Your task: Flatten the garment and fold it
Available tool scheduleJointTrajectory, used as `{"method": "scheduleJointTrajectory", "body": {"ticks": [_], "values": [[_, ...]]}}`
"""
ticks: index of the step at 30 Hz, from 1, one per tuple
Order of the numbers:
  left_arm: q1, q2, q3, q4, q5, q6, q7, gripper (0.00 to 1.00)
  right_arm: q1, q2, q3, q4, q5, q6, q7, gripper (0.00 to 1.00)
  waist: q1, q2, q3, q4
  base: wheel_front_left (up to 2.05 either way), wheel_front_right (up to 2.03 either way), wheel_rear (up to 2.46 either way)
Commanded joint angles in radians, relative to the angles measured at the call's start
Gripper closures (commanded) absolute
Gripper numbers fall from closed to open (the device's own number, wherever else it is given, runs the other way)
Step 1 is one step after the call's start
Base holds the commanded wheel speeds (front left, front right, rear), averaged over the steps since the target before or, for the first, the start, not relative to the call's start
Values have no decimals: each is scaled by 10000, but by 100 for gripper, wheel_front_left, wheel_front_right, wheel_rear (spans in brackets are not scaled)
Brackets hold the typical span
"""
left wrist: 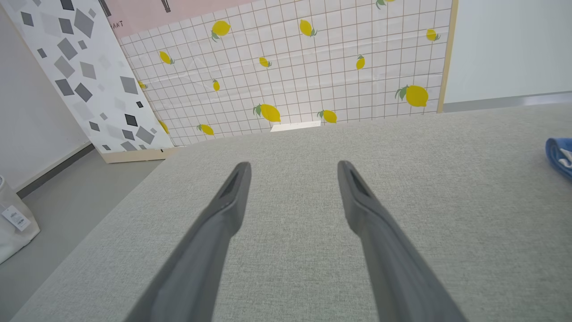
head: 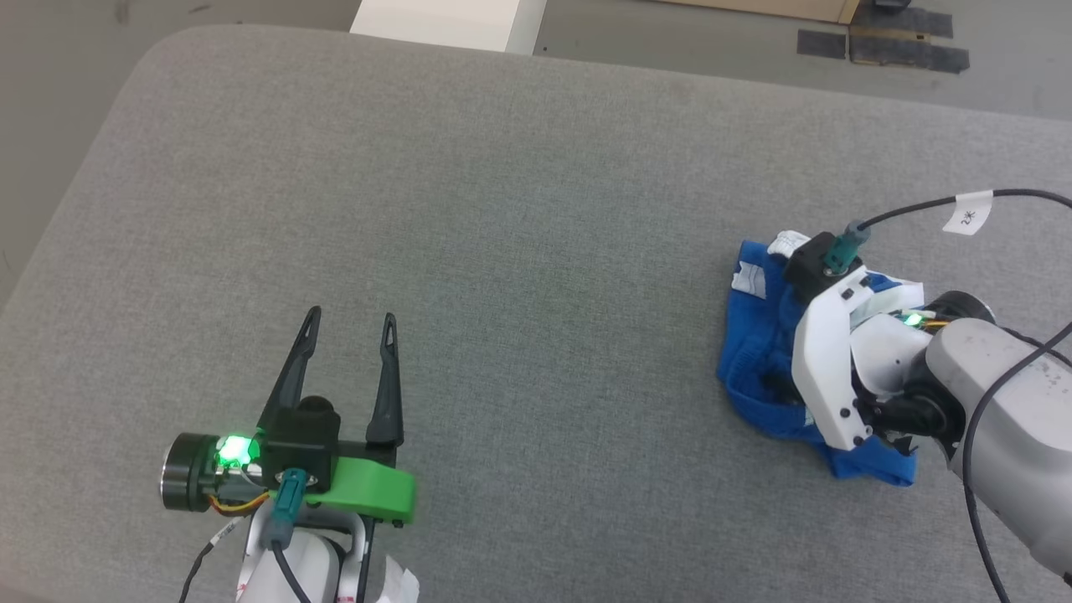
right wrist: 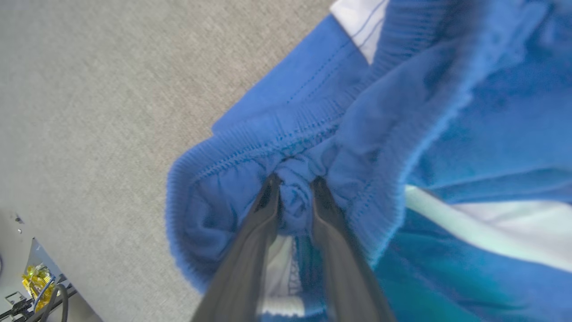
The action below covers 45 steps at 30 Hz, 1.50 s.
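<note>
The garment (head: 758, 360) is a crumpled royal-blue heap with white trim bands, lying at the right side of the grey padded table (head: 502, 209). My right arm (head: 825, 360) reaches down onto it from above. In the right wrist view my right gripper (right wrist: 295, 183) has its jaws narrowly apart, with a bunch of the garment's (right wrist: 402, 112) ribbed blue hem loose between the opening tips. My left gripper (head: 352, 322) hovers open and empty over bare table at the lower left, far from the cloth. In the left wrist view, the left gripper (left wrist: 292, 167) points across the table and a blue corner of the garment (left wrist: 561, 154) shows at the right edge.
A black cable with a white tag (head: 967, 213) arches over the right arm. Beyond the table's far edge stand a white panel (head: 452, 21), a lemon-patterned board (left wrist: 313, 67) and a board with grey shapes (left wrist: 80, 67). Dark tape patches (head: 904, 42) mark the floor.
</note>
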Motion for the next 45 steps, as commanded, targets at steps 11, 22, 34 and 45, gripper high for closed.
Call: {"method": "scheduleJointTrajectory", "body": {"ticks": [11,22,34,45], "values": [[681,389,263,163,21,-19,-36,0,456,-761,-651,-1523,54,-13,-3865,0,-1,0,-1378,-1185,0,0,0],[1117,510,848,19,-245,3,-36,0,1869,86,-4374,-1415,-3210,-13,-8692,0,-1,0,-2037,-2200,0,0,0],[1680,361,1036,-63,-294,-99,-36,0,5734,3507,-8798,-3102,-6201,-13,-9715,0,-1,0,-2601,-2453,0,0,0],[2091,161,1184,7,-368,-253,-36,0,8126,4735,-9502,-4195,-7191,-13,-9730,0,-1,0,-2926,-2364,0,0,0]]}}
